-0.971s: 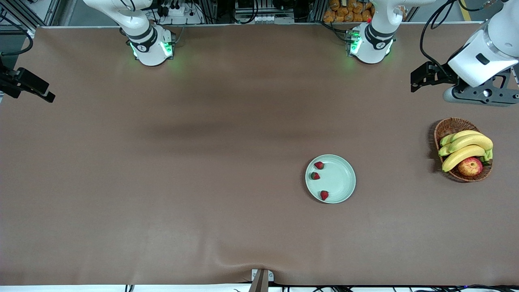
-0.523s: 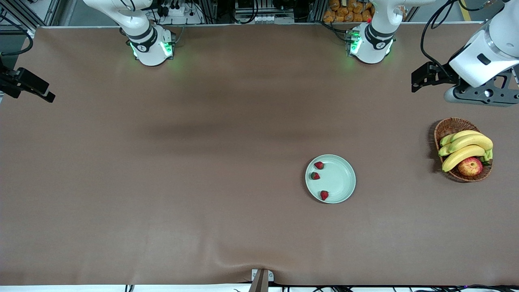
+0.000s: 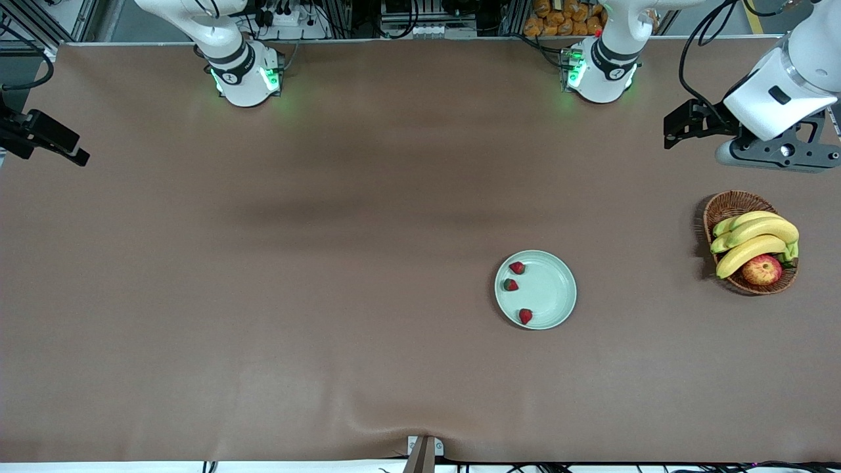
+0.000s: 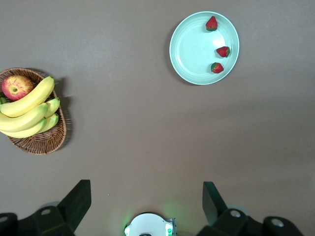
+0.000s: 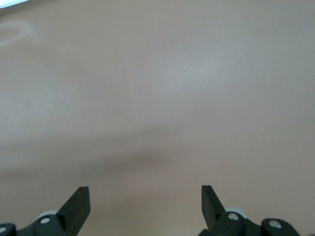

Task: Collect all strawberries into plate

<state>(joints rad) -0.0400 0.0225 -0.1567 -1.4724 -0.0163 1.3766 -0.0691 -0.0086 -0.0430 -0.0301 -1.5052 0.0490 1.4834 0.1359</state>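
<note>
Plate [image 3: 550, 289] holds all three strawberries [image 3: 517, 267] [image 3: 510, 284] [image 3: 525, 316], along its rim toward the right arm's end. Wicker basket [image 3: 730, 205] at the left arm's end holds bananas [image 3: 755, 240] and an apple [image 3: 762, 269]. My left pincer [image 4: 145, 206] is wide and empty, up over bare worktop [image 3: 328, 263] by the basket, well apart from the plate. Right pincer [image 5: 145, 204] also wide, empty, waiting over bare worktop.
</note>
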